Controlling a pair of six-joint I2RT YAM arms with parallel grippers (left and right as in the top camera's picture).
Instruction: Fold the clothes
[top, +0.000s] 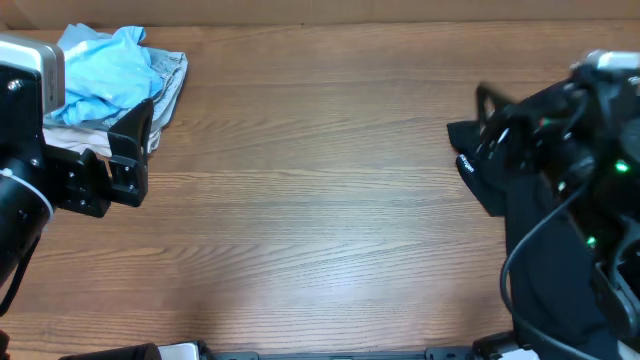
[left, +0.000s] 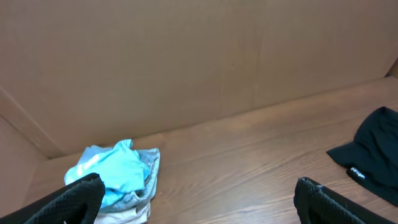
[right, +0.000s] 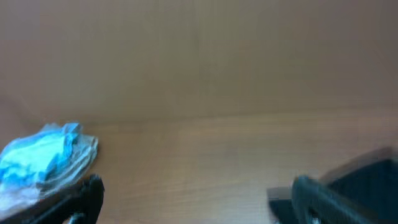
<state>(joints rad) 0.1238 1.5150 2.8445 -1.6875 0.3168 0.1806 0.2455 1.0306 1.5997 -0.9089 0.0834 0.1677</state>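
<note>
A crumpled sky-blue T-shirt (top: 105, 70) lies on a small pile of pale garments at the table's far left corner. It also shows in the left wrist view (left: 115, 171) and in the right wrist view (right: 40, 155). A black T-shirt (top: 485, 165) lies bunched at the right, partly under my right arm (top: 590, 150); the left wrist view catches its edge (left: 373, 152). My left gripper (top: 135, 155) stands open high above the table, touching nothing (left: 199, 205). My right gripper (right: 199, 202) is open and empty above bare wood, with black cloth (right: 367, 174) beside its right finger.
A brown cardboard wall (left: 186, 62) closes off the back and left side of the wooden table (top: 320, 200). The pale garments (left: 134, 208) under the blue shirt sit against that corner.
</note>
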